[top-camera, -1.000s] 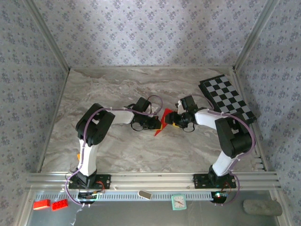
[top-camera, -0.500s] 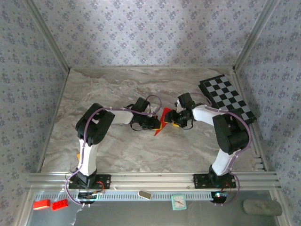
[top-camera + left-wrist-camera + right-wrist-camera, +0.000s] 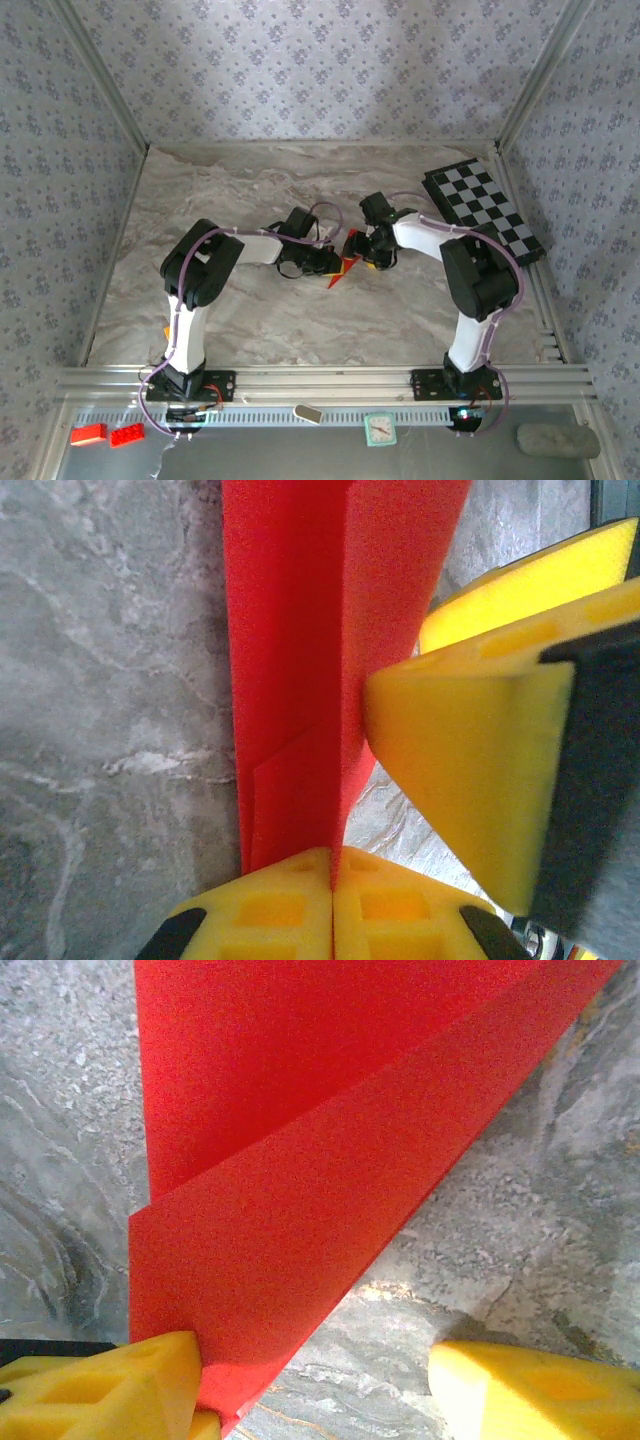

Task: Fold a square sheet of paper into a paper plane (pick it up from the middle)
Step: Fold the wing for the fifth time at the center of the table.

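Note:
The red paper (image 3: pixel 346 263) is a folded pointed wedge standing on its edge at mid-table between both grippers. My left gripper (image 3: pixel 329 262) is shut on its near end; in the left wrist view the paper (image 3: pixel 296 630) rises from between the closed yellow pads (image 3: pixel 270 905). My right gripper (image 3: pixel 363 254) is open. In the right wrist view the paper's layered flaps (image 3: pixel 300 1160) rest against the left finger (image 3: pixel 100 1385), and the other finger (image 3: pixel 540 1390) stands well apart over bare table. One right finger (image 3: pixel 470 770) presses the paper's side.
A black-and-white checkered board (image 3: pixel 485 210) lies at the back right by the wall. Two small red bricks (image 3: pixel 105 434), a small clock (image 3: pixel 379 429) and a grey pad (image 3: pixel 555 440) sit below the front rail. Patterned walls enclose the marble table (image 3: pixel 230 200).
My right arm has swung left, bringing its gripper closer against the paper's right side. The left gripper has held the paper in place and barely moved.

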